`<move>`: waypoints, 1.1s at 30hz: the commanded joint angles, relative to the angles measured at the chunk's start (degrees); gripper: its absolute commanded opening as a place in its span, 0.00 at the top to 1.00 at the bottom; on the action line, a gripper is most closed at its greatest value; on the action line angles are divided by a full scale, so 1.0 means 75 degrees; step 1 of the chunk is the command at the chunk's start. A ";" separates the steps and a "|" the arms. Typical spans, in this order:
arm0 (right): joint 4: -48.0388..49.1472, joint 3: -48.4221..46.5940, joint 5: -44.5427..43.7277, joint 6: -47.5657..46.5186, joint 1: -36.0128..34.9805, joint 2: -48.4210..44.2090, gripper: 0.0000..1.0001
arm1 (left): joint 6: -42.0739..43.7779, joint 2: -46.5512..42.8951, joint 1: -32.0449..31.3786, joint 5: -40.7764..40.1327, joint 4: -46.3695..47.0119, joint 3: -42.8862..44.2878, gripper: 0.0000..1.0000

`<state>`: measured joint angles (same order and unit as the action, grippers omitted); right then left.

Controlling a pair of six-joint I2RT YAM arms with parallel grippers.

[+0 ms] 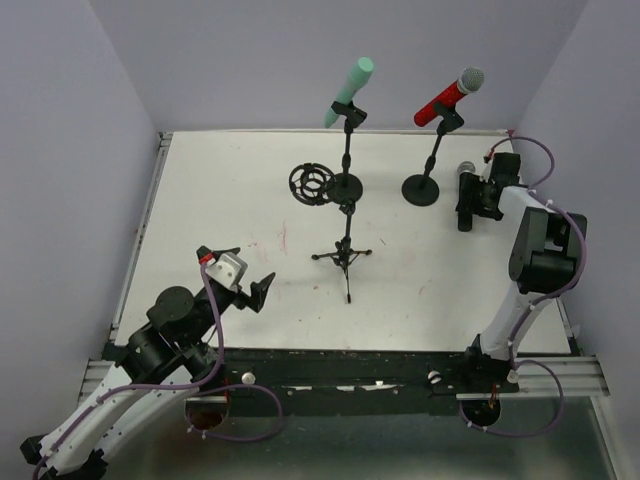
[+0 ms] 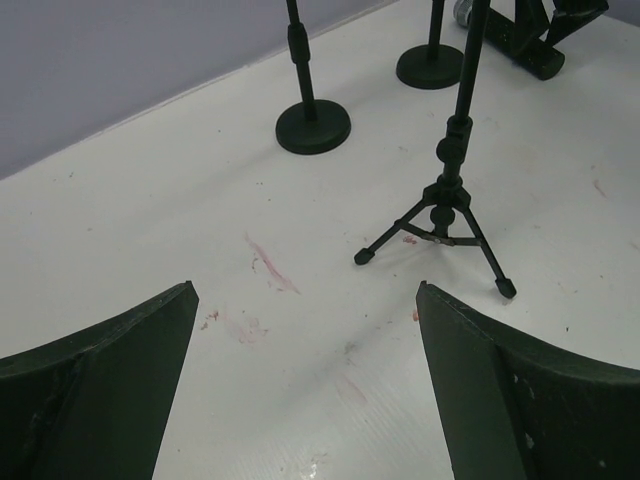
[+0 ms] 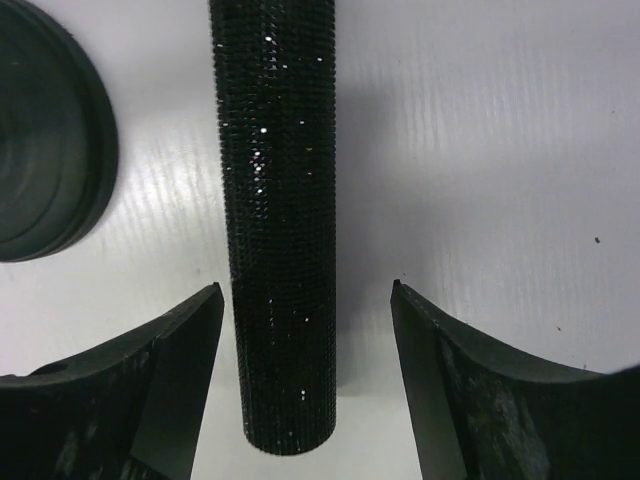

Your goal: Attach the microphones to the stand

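Note:
The mint-green microphone (image 1: 352, 92) and the red microphone (image 1: 450, 96) each sit clipped atop a round-base stand at the back. The black microphone (image 1: 466, 172) lies on the table at the right, silver head pointing away. My right gripper (image 1: 474, 200) straddles its black glittery body (image 3: 280, 230). That gripper (image 3: 305, 288) is open: its left finger is almost against the body and its right finger stands apart. A tripod stand (image 1: 345, 255) with an empty shock mount (image 1: 312, 183) stands mid-table. My left gripper (image 1: 245, 285) (image 2: 305, 290) hangs open over bare table at the near left.
The two round bases (image 1: 347, 187) (image 1: 421, 189) stand close behind the tripod; one base (image 3: 45, 130) lies just left of the black microphone. Tripod legs (image 2: 450, 215) spread ahead of my left gripper. Pale lavender walls rim the table (image 1: 220, 200).

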<state>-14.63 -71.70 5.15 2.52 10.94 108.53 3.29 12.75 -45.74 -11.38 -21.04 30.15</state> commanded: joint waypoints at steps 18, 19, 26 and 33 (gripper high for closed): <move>-0.0838 -0.0344 -0.0628 -0.0196 0.0041 0.0403 0.82 | 0.0124 -0.0259 0.0227 -0.0159 0.0180 -0.0036 0.02; -0.0803 -0.0122 -0.0616 -0.0231 0.0041 0.0157 0.85 | 0.0112 -0.0282 0.0239 -0.0159 0.0192 -0.0036 0.02; -0.1106 0.0852 -0.0230 -0.0723 0.0380 -0.1461 0.89 | -0.0005 -0.0388 0.0321 -0.0018 0.0239 -0.0036 0.02; -0.1646 0.1555 0.0052 -0.1192 0.0767 -0.3498 0.92 | -0.0403 -0.0844 0.0473 0.0765 0.0542 0.0023 0.02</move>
<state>-24.08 -62.76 3.62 -3.84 15.25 90.89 2.90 9.52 -43.05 -10.55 -20.18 30.13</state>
